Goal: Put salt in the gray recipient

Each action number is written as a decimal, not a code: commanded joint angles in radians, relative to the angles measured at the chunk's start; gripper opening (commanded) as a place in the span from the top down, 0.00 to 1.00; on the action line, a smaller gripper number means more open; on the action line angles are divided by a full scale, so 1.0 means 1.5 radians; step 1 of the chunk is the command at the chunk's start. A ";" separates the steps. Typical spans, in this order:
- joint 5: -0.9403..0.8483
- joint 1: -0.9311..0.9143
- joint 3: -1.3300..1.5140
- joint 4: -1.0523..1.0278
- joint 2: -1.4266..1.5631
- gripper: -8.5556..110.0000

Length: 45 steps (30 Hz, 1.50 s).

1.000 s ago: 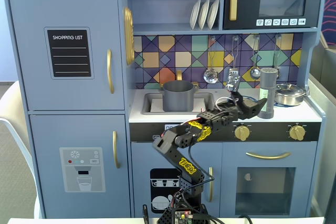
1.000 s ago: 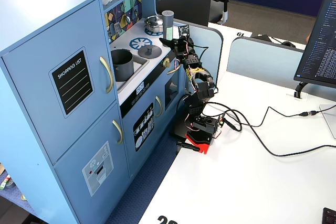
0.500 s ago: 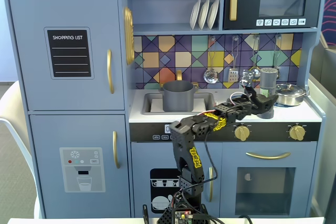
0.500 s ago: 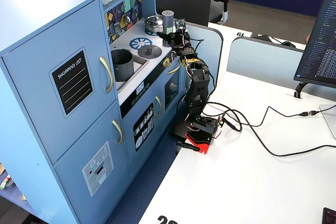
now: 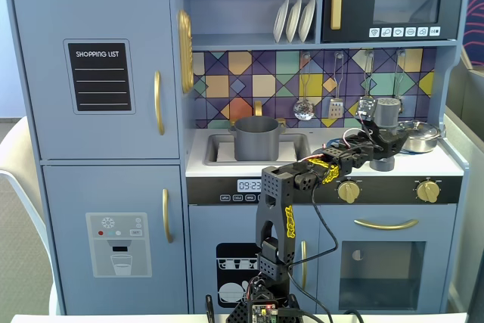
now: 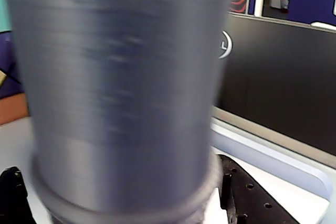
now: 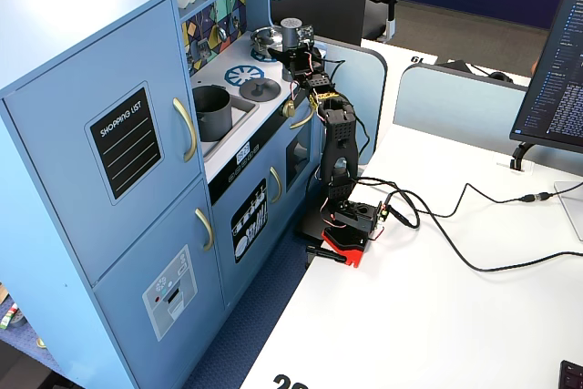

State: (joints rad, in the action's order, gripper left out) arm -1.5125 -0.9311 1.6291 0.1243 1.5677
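The salt shaker [image 5: 387, 113] is a plain gray cylinder. My gripper [image 5: 382, 144] is shut on its lower part and holds it upright over the right side of the toy kitchen's counter. In the wrist view the shaker [image 6: 121, 103] fills most of the frame and is blurred, with a black finger [image 6: 247, 198] on each side of its base. The gray recipient, a pot [image 5: 257, 138], stands in the sink to the left of the gripper. In the other fixed view the shaker [image 7: 291, 32] is beyond the pot [image 7: 211, 108], held by the gripper [image 7: 294, 54].
A steel pan [image 5: 420, 135] sits at the counter's right end, just behind the shaker. A pot lid [image 7: 258, 88] lies on the hob between sink and gripper. Utensils [image 5: 336, 104] hang on the tiled back wall. A Dell monitor [image 7: 314, 2] stands behind the kitchen.
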 commanded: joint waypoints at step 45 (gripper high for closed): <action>1.204 0.571 -0.244 -0.559 0.273 0.93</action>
State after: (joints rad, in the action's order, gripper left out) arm 0.0414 -0.1457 1.3744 -0.7102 1.9819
